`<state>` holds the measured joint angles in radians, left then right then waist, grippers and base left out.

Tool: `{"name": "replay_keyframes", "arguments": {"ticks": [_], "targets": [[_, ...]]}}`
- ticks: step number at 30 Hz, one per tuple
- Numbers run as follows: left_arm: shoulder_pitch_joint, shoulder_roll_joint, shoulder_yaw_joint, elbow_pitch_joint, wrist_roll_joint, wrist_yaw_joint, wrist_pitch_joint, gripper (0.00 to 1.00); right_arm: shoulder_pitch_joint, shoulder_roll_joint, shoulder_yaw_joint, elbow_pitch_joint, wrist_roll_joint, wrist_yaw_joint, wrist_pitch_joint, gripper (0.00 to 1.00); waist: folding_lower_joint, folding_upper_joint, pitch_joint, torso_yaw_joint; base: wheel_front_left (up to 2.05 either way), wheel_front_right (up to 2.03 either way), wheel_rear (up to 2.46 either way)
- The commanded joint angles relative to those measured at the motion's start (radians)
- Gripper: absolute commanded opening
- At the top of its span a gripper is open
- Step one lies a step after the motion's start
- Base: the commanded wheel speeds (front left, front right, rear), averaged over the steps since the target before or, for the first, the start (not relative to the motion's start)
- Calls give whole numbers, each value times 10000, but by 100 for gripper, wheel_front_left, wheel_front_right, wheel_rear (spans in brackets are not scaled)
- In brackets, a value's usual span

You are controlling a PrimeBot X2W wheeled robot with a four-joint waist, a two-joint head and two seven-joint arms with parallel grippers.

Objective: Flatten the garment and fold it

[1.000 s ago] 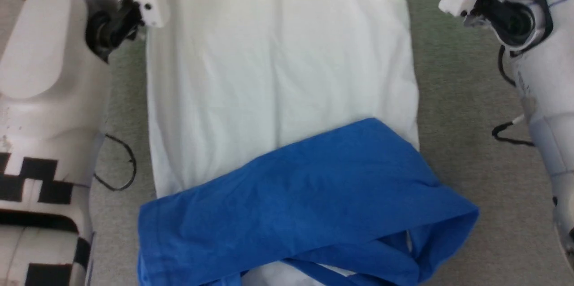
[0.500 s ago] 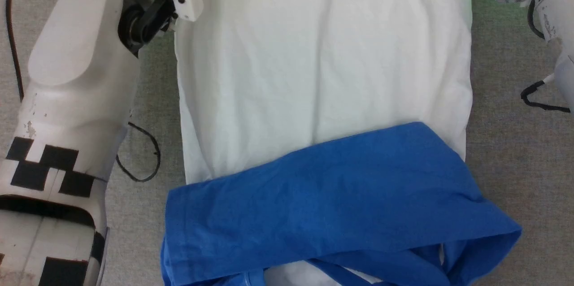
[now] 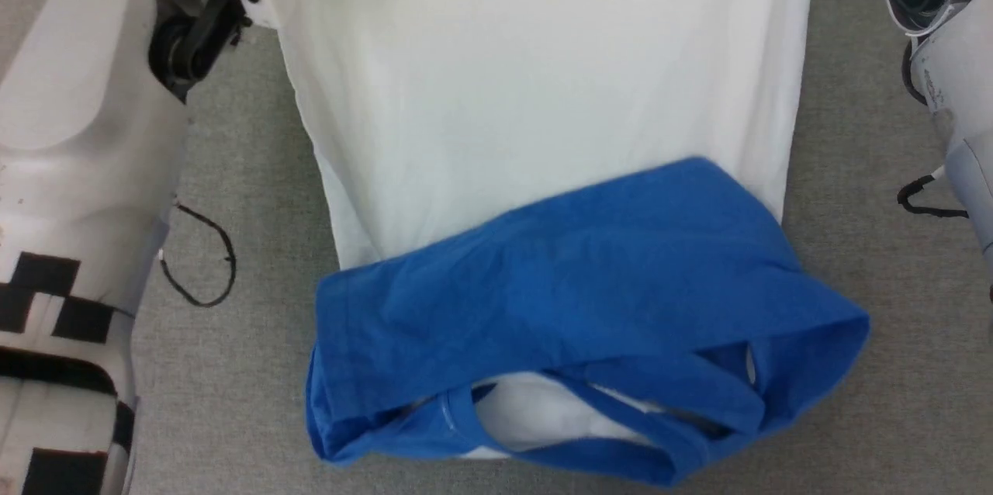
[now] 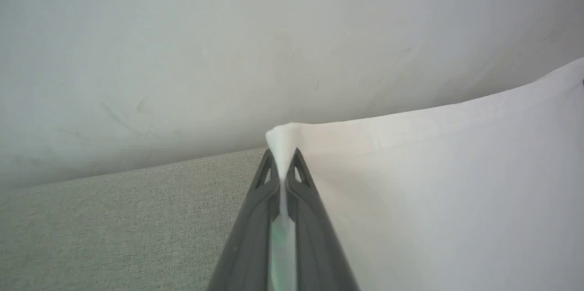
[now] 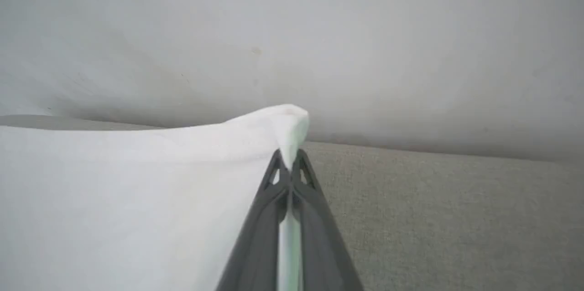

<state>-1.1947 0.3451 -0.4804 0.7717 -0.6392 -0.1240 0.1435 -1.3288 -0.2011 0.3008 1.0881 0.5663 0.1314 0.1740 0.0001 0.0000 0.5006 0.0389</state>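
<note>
Below the head camera lies one garment [image 3: 535, 91], a white T-shirt with blue sleeves and neckband. Its white body runs from the top edge down the centre of the frame. The blue part is bunched across the lower middle, and one blue neckband loop shows near the bottom edge over a patch of white. Grey carpet [image 3: 233, 371] surrounds it.

Two pale robot arms frame the cloth. The left arm [image 3: 70, 130] fills the left edge and carries black square markings, while the right arm [image 3: 954, 53] sits in the upper right corner. Two thin black cable loops show, one [image 3: 205, 262] beside the left arm and one [image 3: 923, 200] at the right edge.

In the left wrist view, the left gripper [image 4: 283, 154] has its two dark fingers pressed together on one white corner of the garment at the frame's centre, with cloth spreading to the right. In the right wrist view, the right gripper [image 5: 288, 154] pinches another white corner the same way, with cloth spreading left. A pale wall [image 5: 410, 31] crosses the top of both wrist views.
</note>
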Motion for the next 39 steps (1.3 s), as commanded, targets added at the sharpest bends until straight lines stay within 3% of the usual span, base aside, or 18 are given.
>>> {"name": "replay_keyframes", "arguments": {"ticks": [1, 5, 10, 16, 20, 26, 36, 38, 39], "targets": [[45, 118, -27, -19, -110, -66, -164, 0, 182, -62, 49, -170, 80, -7, -201, 0, -1, 0, -764, -205, 0, 0, 0], [832, 590, -123, -577, -486, -66, -862, 0, 1148, -257, 731, -1121, 92, -7, -1181, 0, -1, 0, -1501, -430, 0, 0, 0], [3032, 1239, 326, -1908, -1190, -43, -1757, 0, 3441, -645, 1448, -2734, 455, -7, -2026, 0, -1, 0, -2359, -683, 0, 0, 0], [6457, 1906, 694, -4551, -1609, 1101, -2053, 0, 6575, -1306, 1675, -4915, 876, -7, -1948, 0, -1, 0, -3075, -777, 0, 0, 0], [8692, 2193, 822, -6217, -1874, 2064, -1938, 0, 8403, -1516, 1378, -6264, 959, -7, -1552, 0, -1, 0, -3275, -879, 0, 0, 0], [11152, 2210, 796, -7787, -2278, 3085, -1789, 0, 10755, -1314, 284, -7864, 744, -7, -890, 0, -1, 0, -3507, -939, 0, 0, 0], [13236, 2033, 531, -8073, -2798, 3776, -1521, 0, 13749, -88, -1531, -9316, -70, -7, 219, 0, -1, 0, -3843, -896, 0, 0, 0], [13390, 1916, 466, -7821, -2863, 3754, -1573, 0, 14138, 129, -1779, -9478, -339, -7, 290, 13, -1, 0, -3871, -859, 0, 0, 0], [13437, 1825, 454, -7661, -2921, 3728, -1622, 0, 14320, 275, -1889, -9528, -394, -7, 343, 31, -1, 0, -3885, -843, 0, 0, 0]]}}
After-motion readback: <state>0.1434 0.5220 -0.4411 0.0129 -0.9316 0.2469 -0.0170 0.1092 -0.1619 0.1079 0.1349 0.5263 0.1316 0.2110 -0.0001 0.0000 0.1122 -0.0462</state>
